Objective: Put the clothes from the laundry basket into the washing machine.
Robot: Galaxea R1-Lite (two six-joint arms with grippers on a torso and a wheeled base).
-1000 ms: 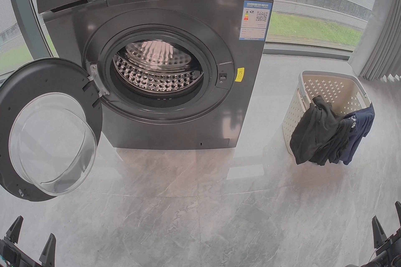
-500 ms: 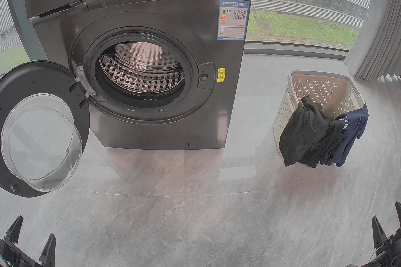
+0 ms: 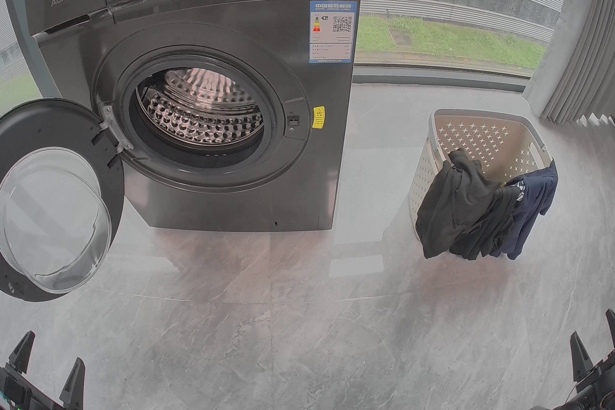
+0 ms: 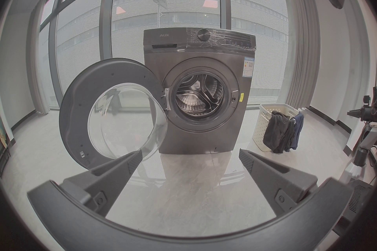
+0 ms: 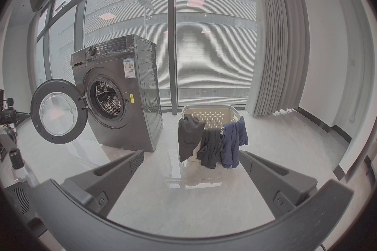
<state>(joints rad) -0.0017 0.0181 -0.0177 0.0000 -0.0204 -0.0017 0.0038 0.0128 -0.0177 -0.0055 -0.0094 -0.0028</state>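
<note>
A grey front-loading washing machine (image 3: 211, 110) stands ahead on the left, its round door (image 3: 54, 200) swung wide open and its steel drum (image 3: 198, 107) showing no clothes. To the right on the floor sits a cream laundry basket (image 3: 487, 139). Dark grey clothes (image 3: 458, 206) and a navy garment (image 3: 532, 200) hang over its front rim. My left gripper (image 3: 48, 363) is low at the near left, open and holding nothing. My right gripper (image 3: 592, 344) is low at the near right, also open and holding nothing. Both are far from the basket (image 5: 212, 114) and machine (image 4: 200, 91).
Grey marble floor (image 3: 307, 315) stretches between me, the machine and the basket. A large window (image 3: 461, 1) runs behind both. Grey curtains (image 3: 576, 59) hang at the far right beside the basket.
The whole head view has shifted: machine and basket now sit farther left in the picture, so the camera has moved. Both grippers have moved along with it, still open.
</note>
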